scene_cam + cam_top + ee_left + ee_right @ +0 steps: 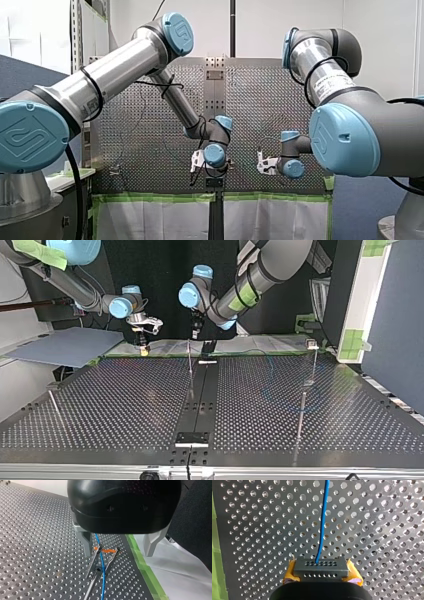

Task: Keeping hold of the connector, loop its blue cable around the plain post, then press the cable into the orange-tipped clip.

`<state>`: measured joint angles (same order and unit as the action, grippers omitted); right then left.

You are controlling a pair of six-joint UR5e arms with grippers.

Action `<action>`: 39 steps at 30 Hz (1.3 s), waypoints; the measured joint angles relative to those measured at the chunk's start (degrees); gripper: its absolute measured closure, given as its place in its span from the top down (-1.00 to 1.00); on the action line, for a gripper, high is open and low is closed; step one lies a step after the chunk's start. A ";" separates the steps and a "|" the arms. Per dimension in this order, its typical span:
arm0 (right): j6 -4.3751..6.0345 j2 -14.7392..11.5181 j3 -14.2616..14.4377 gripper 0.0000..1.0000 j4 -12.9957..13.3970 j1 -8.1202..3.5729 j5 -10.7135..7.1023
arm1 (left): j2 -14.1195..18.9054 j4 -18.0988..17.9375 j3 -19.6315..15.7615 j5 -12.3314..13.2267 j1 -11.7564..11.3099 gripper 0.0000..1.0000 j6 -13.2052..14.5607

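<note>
- 2 arms reach over the perforated tabletop [125,405]. In the top view my right arm [90,295] comes in at the left and my left arm [260,270] at the right, and both work at the far edge.
- The right jaws are clenched on the black connector [321,568], which is pinched between yellow pads [354,576].
- The blue cable [322,522] leaves the connector's face and runs away over the tabletop.
- The left jaws are released and grip nothing. Their 2 metal fingers [86,543] stand wide apart, 1 on each side of the orange-tipped clip [106,555].
- In the left wrist view the cable comes from under the black gripper body and runs down between the clip's 2 prongs, close to 1 orange tip. I cannot tell whether it is seated.
- In the top view a thin rod with a metal head [313,360] stands at the far right and another rod [55,407] at the near left. A faint blue curve of cable lies near the right rod, but I cannot tell whether it goes around it.
- Green tape [160,197] lines the tabletop's edge, with a white sheet [155,220] beside it.
- A white wall [260,25] shows in the front view. In the top view a blue-grey partition [400,330] stands at the right and a grey board [65,346] lies at the left.
</note>
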<state>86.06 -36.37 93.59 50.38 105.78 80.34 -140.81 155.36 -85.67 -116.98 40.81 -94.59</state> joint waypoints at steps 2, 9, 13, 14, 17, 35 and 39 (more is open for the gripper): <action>0.00 0.00 0.00 -1.00 0.01 0.00 0.00 | 0.00 0.02 0.00 -0.04 -0.04 1.00 0.02; 0.00 0.01 -0.01 -1.00 0.01 0.00 0.00 | 0.00 0.04 0.00 -0.27 -0.16 1.00 0.29; -0.01 0.01 0.03 -1.00 0.03 0.00 0.00 | 0.03 0.05 0.00 -0.37 -0.15 1.00 0.39; -0.01 0.01 0.03 -1.00 0.03 0.00 0.00 | 0.04 0.08 0.00 -0.40 -0.11 1.00 0.43; -0.01 0.01 0.03 -1.00 0.01 0.01 0.00 | 0.22 0.76 -0.38 -0.76 0.21 1.00 0.66; 0.00 0.10 0.03 -1.00 0.08 0.04 0.00 | 8.26 -5.78 -8.63 -2.15 0.89 1.00 -1.07; -0.02 0.10 0.01 -1.00 0.02 0.04 0.00 | 10.28 -7.80 -10.65 -2.31 0.75 1.00 -1.53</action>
<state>86.04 -36.27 93.61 50.40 105.82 80.34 -130.53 147.55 -96.32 -119.29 41.55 -96.12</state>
